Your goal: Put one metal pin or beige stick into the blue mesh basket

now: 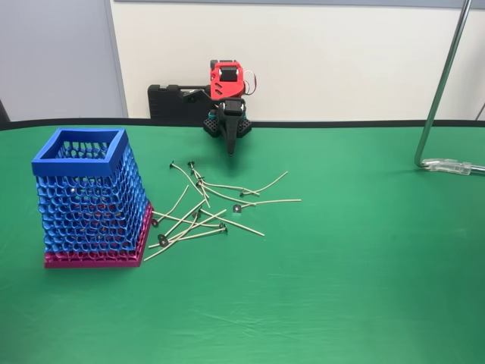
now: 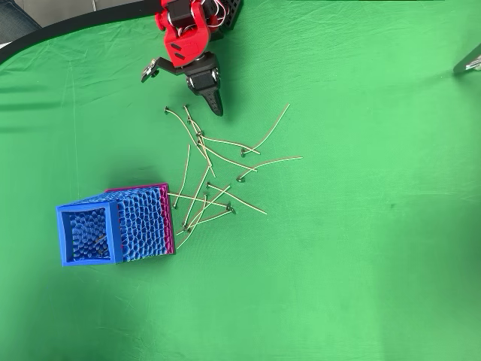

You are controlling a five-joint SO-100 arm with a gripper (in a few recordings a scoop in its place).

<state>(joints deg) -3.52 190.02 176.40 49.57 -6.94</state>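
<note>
Where the beige sticks point(image 1: 198, 216) lie in a loose crossed heap on the green desk point(image 1: 364, 288), their lower-left ends reach the magenta base of the blue mesh basket point(image 1: 89, 199), which stands upright just left of them in the fixed view. Beyond the heap, near the desk's far edge, the red arm's gripper point(image 2: 214, 105) points down with its fingers together, holding nothing. Right of the heap the desk lies bare toward a metal stand point(image 1: 443, 98).

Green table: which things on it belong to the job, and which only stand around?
For the job:
- thin beige sticks with round metal discs
- tall blue honeycomb-mesh basket on pink base
- black tool, jaws shut

Standing around:
- bent metal stand rod
</note>
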